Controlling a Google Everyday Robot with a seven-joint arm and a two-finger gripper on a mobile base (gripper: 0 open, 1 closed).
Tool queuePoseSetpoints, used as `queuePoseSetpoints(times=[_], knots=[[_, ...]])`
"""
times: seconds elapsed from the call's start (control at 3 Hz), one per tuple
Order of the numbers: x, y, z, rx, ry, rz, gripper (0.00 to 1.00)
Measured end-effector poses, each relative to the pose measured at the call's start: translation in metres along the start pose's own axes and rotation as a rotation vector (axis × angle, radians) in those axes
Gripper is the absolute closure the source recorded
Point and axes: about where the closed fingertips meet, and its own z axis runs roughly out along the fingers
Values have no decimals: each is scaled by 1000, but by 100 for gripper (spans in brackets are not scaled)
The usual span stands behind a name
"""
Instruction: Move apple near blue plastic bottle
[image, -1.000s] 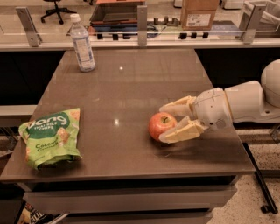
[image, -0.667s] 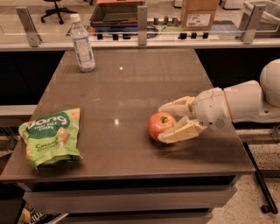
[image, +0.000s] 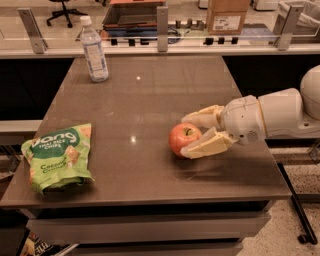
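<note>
The apple (image: 181, 136), red-orange with a yellowish patch, is held just above the brown table (image: 150, 95) right of centre. My gripper (image: 184, 137) comes in from the right with a cream finger behind the apple and another in front of it. Both fingers (image: 206, 146) press against the apple, so the gripper is shut on it just above table level. The blue plastic bottle (image: 94, 50), clear with a white cap and pale label, stands upright at the table's far left corner, well away from the apple.
A green snack bag (image: 57, 157) lies flat at the near left of the table. A railing with posts (image: 161, 22) runs behind the far edge. The table's right edge is just below my arm (image: 280, 115).
</note>
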Motion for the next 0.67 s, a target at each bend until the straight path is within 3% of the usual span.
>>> queuePoseSetpoints(times=[0.33, 0.67], knots=[[-22, -31, -13, 41, -17, 11, 100], [-55, -80, -26, 144, 25, 20, 100]])
